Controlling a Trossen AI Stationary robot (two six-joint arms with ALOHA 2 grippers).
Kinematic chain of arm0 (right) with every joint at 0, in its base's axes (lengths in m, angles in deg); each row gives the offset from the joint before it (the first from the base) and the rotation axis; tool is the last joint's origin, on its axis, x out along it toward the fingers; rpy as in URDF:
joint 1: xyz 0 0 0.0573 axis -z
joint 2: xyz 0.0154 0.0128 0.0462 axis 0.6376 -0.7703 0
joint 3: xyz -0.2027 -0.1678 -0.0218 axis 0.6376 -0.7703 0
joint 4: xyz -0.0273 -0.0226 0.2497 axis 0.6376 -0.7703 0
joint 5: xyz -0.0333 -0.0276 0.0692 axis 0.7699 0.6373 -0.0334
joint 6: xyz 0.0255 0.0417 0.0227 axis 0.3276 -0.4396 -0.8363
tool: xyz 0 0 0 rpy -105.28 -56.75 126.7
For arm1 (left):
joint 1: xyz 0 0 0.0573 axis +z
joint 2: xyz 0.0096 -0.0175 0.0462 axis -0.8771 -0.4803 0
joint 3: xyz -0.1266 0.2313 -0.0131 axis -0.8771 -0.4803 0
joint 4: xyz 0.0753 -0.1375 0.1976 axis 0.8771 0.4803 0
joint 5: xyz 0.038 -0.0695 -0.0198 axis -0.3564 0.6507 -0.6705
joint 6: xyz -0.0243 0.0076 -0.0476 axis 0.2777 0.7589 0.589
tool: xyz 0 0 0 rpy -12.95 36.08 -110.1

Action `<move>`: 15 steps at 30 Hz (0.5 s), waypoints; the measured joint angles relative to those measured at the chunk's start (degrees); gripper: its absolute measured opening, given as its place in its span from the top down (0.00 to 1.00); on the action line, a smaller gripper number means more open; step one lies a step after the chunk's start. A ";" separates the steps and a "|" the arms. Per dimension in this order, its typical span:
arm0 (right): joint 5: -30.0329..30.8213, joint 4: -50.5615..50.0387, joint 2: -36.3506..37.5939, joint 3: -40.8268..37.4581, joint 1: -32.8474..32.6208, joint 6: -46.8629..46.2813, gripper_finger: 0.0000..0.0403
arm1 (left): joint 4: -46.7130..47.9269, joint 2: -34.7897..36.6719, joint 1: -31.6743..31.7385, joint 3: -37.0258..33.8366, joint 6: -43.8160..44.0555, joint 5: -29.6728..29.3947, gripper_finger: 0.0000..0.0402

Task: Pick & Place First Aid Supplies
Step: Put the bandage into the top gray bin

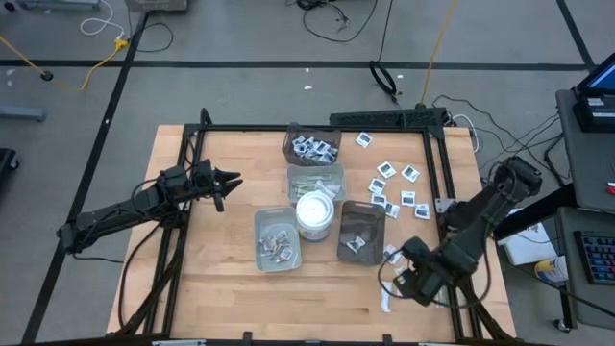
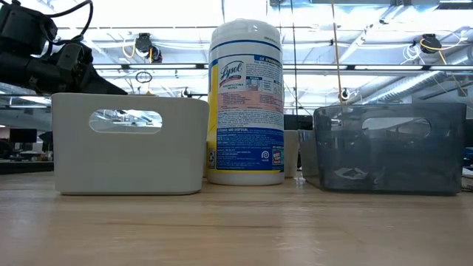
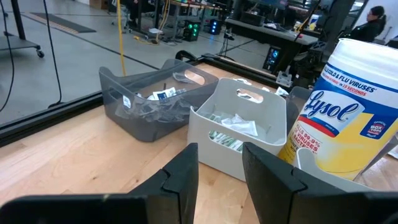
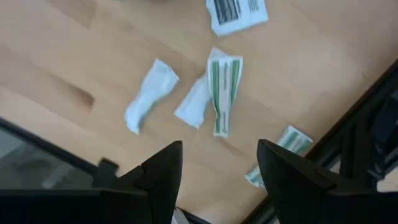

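Our right hand (image 4: pixel 217 165), fingers apart, hovers over green strips (image 4: pixel 225 93) near the desk's right edge; next we descend and grip one.

— What sort of place?
— A robotics lab, open-plan. Grey floor (image 1: pixel 240 38) taped in lines, loose cables (image 1: pixel 332 17) trailing, black frame (image 1: pixel 307 129) round a wooden table (image 1: pixel 221 279).
— Beyond that?
— Ceiling strip lights (image 2: pixel 369 6), benches with monitors (image 3: pixel 273 57).
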 joint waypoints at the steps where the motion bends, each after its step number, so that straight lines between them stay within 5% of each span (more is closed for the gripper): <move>1: 0.04 0.02 0.00 0.00 -0.92 -0.36 0.50 | 0.02 0.00 0.02 0.00 0.01 0.00 0.68; 15: -4.38 11.68 -4.90 -10.23 -3.56 1.91 0.50 | 0.02 0.00 0.01 0.01 0.00 0.00 0.68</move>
